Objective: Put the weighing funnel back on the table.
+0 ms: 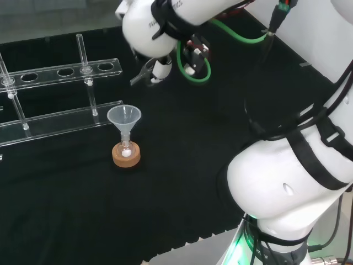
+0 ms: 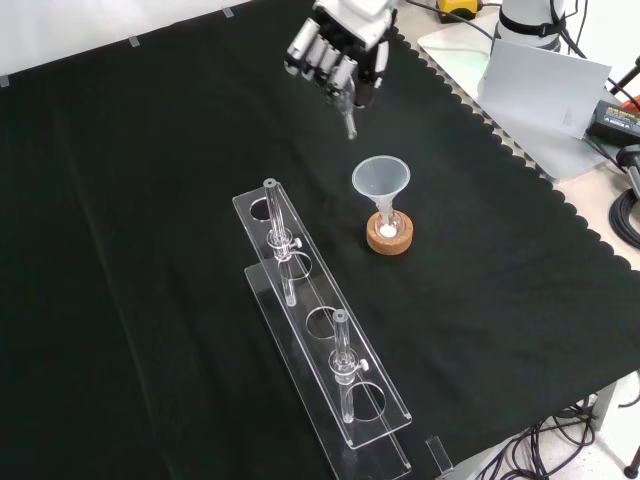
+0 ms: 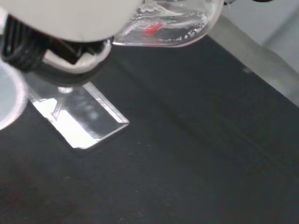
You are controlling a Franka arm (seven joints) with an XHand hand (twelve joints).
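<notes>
My hand (image 2: 335, 45) hangs above the black cloth with its fingers curled round the weighing funnel (image 2: 349, 122), whose short stem sticks out below the fingers. In the head view the hand (image 1: 159, 59) is up behind the big funnel, and the clear weighing funnel (image 1: 141, 77) points left and down from it. The wrist view shows the weighing funnel (image 3: 168, 23) close up against the hand (image 3: 60, 21), clear with a red mark on it. It is well above the cloth and touches nothing else.
The big funnel (image 2: 380, 178) stands in a small flask on a cork ring (image 2: 389, 238), just below and in front of the hand in the front view. A clear test tube rack (image 2: 320, 330) with tubes lies to its left. Bare cloth lies around the hand.
</notes>
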